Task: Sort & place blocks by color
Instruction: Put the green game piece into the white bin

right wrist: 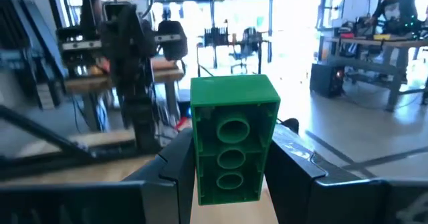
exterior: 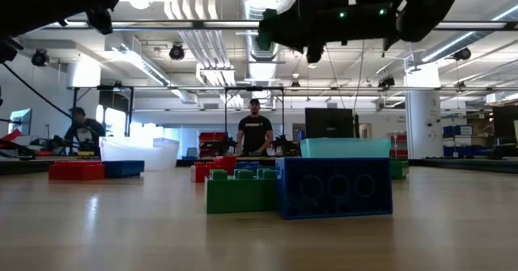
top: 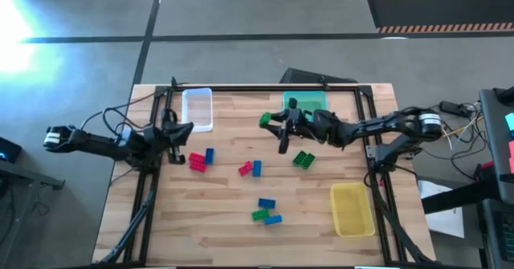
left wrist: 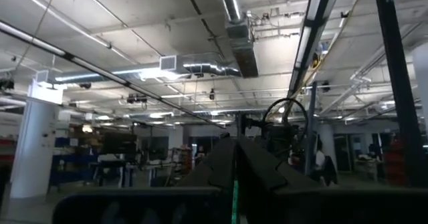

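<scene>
My right gripper (top: 271,123) hangs over the table's far middle, in front of the teal bin (top: 306,100), shut on a green block (right wrist: 233,138). This block (top: 264,120) shows at its fingertips. On the table lie loose blocks: red (top: 197,161) and blue (top: 210,156), red (top: 245,169) and blue (top: 257,168), green (top: 303,159), and a near group of blue (top: 266,203), green (top: 259,214) and blue (top: 274,218). My left gripper (top: 186,129) is shut, empty, at the left edge by the clear bin (top: 197,108). My right gripper pinches the green block by its two long sides (right wrist: 199,167) between the two fingers (right wrist: 175,167). The fingers lie across the upright block, about level, pointing toward the table's left. The block is lifted clear of the table, its hollow underside toward the wrist camera, its far side past the fingertips.
A yellow bin (top: 352,209) stands at the near right. Black frame rails (top: 265,87) run along the table's far, left and right edges. Bare wood lies at the near left. In the low view, people (exterior: 256,133) show in the room behind.
</scene>
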